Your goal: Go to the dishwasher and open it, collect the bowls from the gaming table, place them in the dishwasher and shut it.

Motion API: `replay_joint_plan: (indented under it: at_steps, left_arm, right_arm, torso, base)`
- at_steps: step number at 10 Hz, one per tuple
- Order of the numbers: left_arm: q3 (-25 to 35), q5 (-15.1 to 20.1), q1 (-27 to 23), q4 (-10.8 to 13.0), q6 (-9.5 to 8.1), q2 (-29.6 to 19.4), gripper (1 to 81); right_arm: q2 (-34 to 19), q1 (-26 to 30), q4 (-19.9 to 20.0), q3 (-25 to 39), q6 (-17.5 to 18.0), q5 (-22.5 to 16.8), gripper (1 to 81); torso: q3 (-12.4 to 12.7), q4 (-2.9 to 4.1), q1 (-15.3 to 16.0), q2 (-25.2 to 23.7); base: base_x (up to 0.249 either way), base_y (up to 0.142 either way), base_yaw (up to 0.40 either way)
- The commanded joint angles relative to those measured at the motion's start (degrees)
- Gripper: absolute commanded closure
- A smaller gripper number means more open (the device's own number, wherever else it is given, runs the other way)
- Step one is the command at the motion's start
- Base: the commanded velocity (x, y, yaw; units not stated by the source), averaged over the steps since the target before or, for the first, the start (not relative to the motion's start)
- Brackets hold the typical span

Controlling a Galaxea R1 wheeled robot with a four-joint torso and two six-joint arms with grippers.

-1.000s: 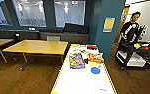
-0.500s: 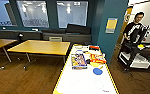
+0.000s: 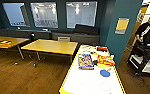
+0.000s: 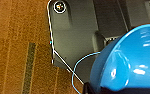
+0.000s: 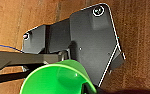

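Observation:
The gaming table (image 3: 73,77), with its white top and yellow edge, runs away from me at the lower middle of the head view. A bright blue bowl (image 4: 126,60) hangs close above the wooden floor in the left wrist view, with my left gripper (image 4: 97,88) shut on its rim. In the right wrist view a bright green bowl (image 5: 56,80) is carried the same way over the floor, my right gripper (image 5: 89,88) shut on its edge. The dishwasher is out of view.
On the table lie colourful game boxes (image 3: 85,61) and a flat blue disc (image 3: 105,73). Two yellow-topped tables (image 3: 51,46) stand to the left on the wood floor. A teal wall (image 3: 118,37) rises right of the table. Beyond it stands a person with a control rig (image 3: 147,32).
The whole head picture has shifted slightly, so the camera has moved. The table and the person sit a little further right in the picture.

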Motion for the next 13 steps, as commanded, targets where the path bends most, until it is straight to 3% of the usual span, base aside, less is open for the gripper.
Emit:
replay_joint_plan:
  at_steps: [1,3,4,6,13]
  left_arm:
    - [0.0,3.3,-2.6,0.4,0.12,-0.4,81.1]
    - [0.0,3.0,-2.6,0.4,0.04,-0.3,81.1]
    - [0.0,3.1,-2.6,0.4,0.04,-0.2,81.1]
    - [0.0,3.1,-2.6,0.4,0.04,0.0,81.1]
    - [-0.1,3.3,-2.6,0.3,-0.05,0.5,81.1]
  right_arm:
    - [-1.2,1.3,-0.6,-0.2,-0.1,-1.9,81.1]
    - [-1.2,1.2,-0.6,-0.2,-0.1,-1.9,81.1]
    - [-1.2,1.2,-0.6,-0.2,-0.1,-1.9,81.1]
    - [-0.9,1.2,-0.7,-0.2,-0.1,-1.9,81.1]
    - [0.9,1.2,-0.6,-2.3,-0.1,-2.3,81.1]
  torso:
    - [4.5,0.0,0.0,0.0]
    - [4.6,-0.07,0.0,0.0]
    - [2.4,-0.07,0.0,0.0]
    - [3.7,-0.07,-0.1,0.0]
    - [3.7,-0.07,-0.1,-0.1]
  base:
    - [0.0,0.0,0.0]
    - [0.0,0.0,0.0]
    - [0.0,0.0,0.0]
    - [0.0,0.0,0.0]
    - [-0.009,0.0,0.0]
